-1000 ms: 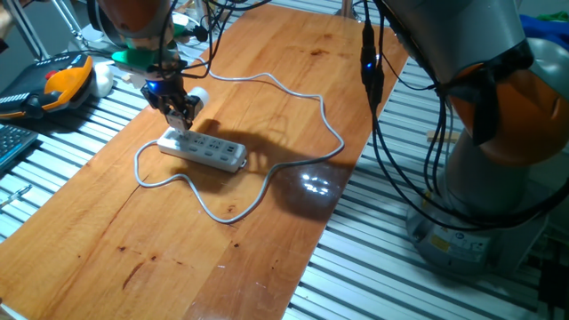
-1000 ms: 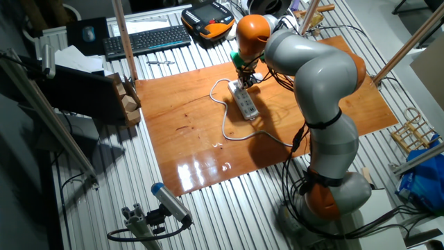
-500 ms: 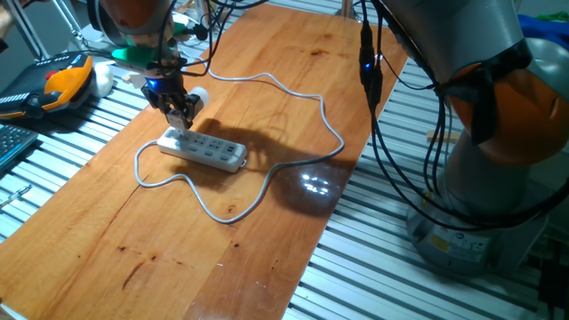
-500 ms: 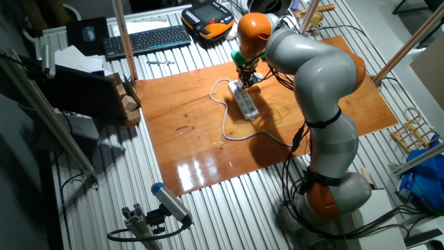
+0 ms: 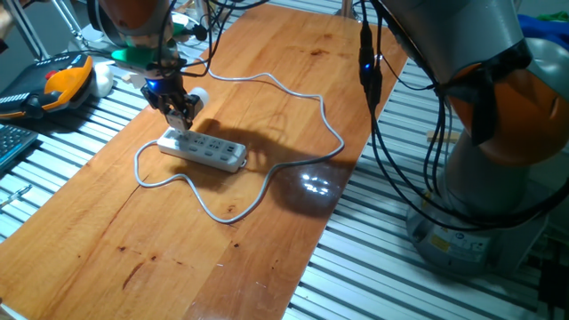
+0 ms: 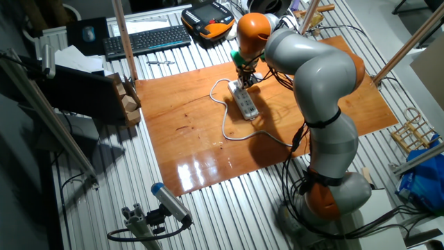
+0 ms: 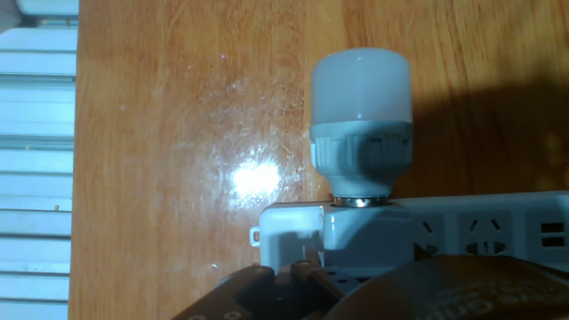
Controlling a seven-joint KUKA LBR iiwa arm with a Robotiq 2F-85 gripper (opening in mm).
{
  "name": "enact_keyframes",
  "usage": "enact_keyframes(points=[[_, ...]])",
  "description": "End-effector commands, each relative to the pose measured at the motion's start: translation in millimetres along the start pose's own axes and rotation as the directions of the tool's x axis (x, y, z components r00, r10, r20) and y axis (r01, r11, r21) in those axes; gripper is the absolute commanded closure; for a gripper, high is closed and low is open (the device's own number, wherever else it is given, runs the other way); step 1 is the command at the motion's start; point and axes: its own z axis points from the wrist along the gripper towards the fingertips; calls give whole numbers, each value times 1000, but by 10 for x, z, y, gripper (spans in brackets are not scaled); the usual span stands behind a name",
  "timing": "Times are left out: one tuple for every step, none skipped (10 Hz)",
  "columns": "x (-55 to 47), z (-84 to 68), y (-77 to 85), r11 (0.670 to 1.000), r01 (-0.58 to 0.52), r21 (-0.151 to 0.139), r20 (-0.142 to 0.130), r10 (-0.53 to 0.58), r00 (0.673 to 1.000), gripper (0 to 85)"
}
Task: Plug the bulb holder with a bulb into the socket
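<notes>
The socket (image 5: 204,150) is a long white power strip lying on the wooden table (image 5: 178,258), with its pale cable (image 5: 307,98) looping behind it. It also shows in the other fixed view (image 6: 245,102) and the hand view (image 7: 484,233). My gripper (image 5: 181,114) stands over the strip's left end, shut on the bulb holder (image 7: 364,238). The holder sits against the strip's end outlet. The white bulb (image 7: 360,84) sticks out sideways from it, just above the table, and also shows in one fixed view (image 5: 199,95). My dark fingers (image 7: 284,283) fill the hand view's bottom edge.
An orange teach pendant (image 5: 67,82) and a black keyboard (image 6: 146,40) lie on the metal slats beyond the table's left edge. Black cables (image 5: 373,98) hang by the table's right edge. The arm's base (image 5: 480,196) stands to the right.
</notes>
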Motion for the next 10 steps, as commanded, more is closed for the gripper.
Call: enact_keyframes(points=[[0, 2, 1, 1000, 2, 0, 1, -2, 1000, 850], [1, 5, 2, 1000, 4, 1, 1, -4, 1000, 850], [3, 11, 1, 1000, 6, 1, 1, -6, 1000, 850], [3, 18, 2, 1000, 7, 1, 1, -7, 1000, 850], [6, 32, 0, 1000, 7, 0, 4, -7, 1000, 850], [4, 43, -1, 1000, 9, -1, 6, -9, 1000, 850], [3, 43, -2, 1000, 7, -3, 4, -7, 1000, 850], [2, 43, -1, 1000, 7, -4, 4, -7, 1000, 850], [3, 42, -1, 1000, 7, -6, 6, -7, 1000, 850], [3, 37, -3, 1000, 9, -6, 7, -9, 1000, 850]])
